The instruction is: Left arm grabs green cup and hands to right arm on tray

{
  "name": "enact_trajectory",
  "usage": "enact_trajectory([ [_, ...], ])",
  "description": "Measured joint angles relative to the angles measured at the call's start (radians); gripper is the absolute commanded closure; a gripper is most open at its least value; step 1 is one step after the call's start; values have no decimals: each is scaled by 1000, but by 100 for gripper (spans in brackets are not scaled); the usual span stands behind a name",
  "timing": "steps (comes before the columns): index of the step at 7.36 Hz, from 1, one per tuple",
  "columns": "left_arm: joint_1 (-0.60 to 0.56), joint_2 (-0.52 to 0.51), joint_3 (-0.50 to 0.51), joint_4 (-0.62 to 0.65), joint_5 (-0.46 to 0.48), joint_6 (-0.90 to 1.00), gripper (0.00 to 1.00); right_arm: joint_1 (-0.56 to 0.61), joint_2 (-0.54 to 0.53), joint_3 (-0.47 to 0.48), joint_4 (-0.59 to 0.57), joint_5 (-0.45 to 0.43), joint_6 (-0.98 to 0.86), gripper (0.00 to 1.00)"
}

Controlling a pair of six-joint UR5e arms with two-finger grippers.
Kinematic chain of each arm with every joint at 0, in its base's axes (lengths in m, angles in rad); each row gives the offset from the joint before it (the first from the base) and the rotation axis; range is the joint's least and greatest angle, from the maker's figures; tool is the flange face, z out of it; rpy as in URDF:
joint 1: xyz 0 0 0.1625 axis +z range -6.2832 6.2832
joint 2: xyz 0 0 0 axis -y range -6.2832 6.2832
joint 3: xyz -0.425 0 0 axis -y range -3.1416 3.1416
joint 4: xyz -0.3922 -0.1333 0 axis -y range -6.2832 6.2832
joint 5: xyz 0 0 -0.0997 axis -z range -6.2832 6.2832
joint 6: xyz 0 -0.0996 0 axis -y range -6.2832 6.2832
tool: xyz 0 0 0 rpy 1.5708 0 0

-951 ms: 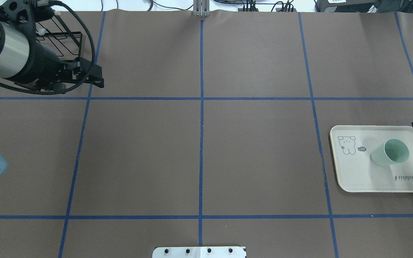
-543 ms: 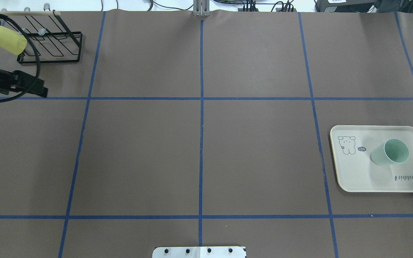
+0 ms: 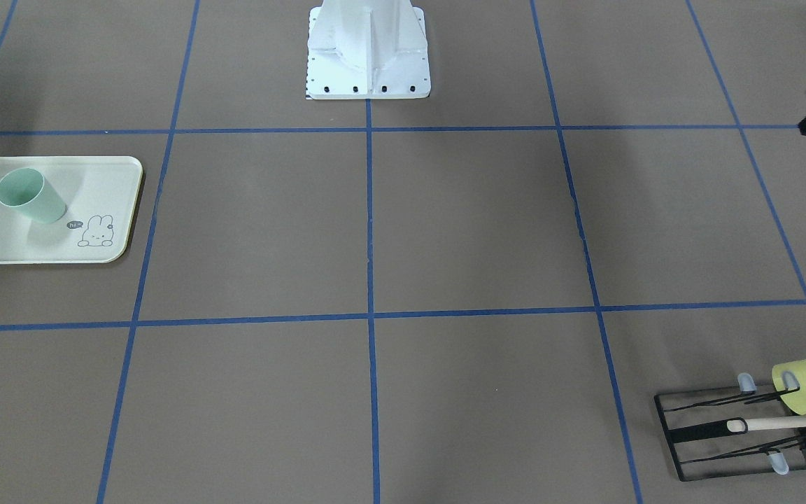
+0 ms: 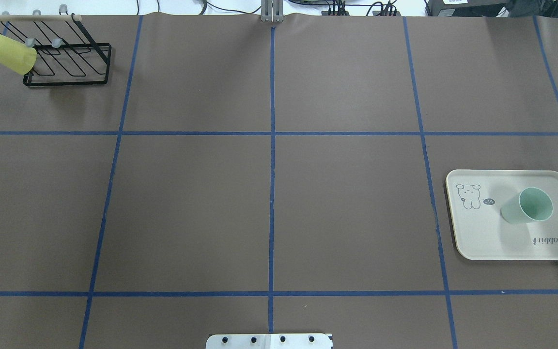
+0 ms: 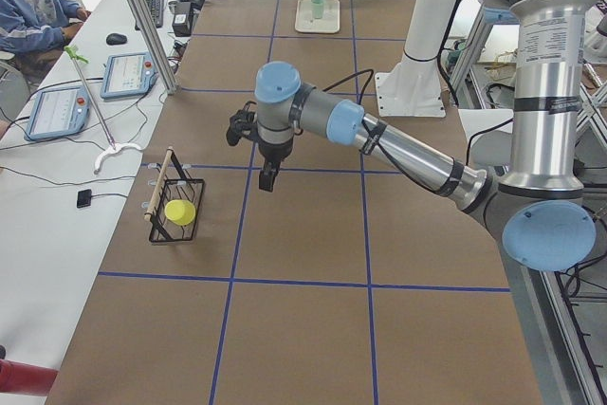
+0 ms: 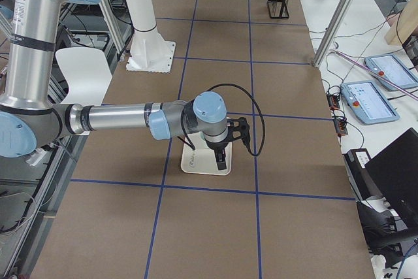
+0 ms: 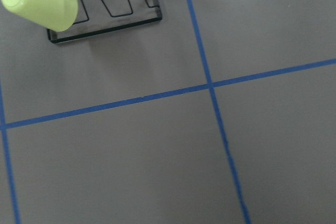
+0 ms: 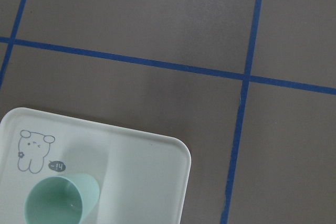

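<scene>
The pale mint-green cup [image 4: 528,206] stands upright on the cream tray [image 4: 482,237] at the table's right; it also shows in the front view [image 3: 29,196] and the right wrist view [image 8: 60,200]. The left gripper [image 5: 268,177] hangs above the table near the black rack, far from the cup; I cannot tell if it is open or shut. The right gripper [image 6: 221,157] hangs over the tray's [image 6: 196,161] outer edge, apart from the cup; I cannot tell its state either. Neither gripper shows in the overhead view.
A brighter yellow-green cup [image 4: 10,53] hangs on a black wire rack [image 4: 75,68] at the far left corner, also in the left wrist view [image 7: 39,1]. The robot's white base [image 3: 368,49] stands at the middle of the near edge. Operators' tablets lie beyond the far edge.
The left arm has swung left and out of the overhead view, uncovering the rack and yellow-green cup. The right gripper's tip has left that view's right edge. The green cup has not moved.
</scene>
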Motion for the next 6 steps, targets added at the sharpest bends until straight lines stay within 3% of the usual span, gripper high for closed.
enact_trajectory([
  [3, -173, 27, 213, 3, -14, 202, 0, 20, 11, 2, -56, -5, -5, 0],
  [6, -211, 101, 247, 4, 13, 188, 0, 16, 71, 5, -139, -62, -6, 0],
])
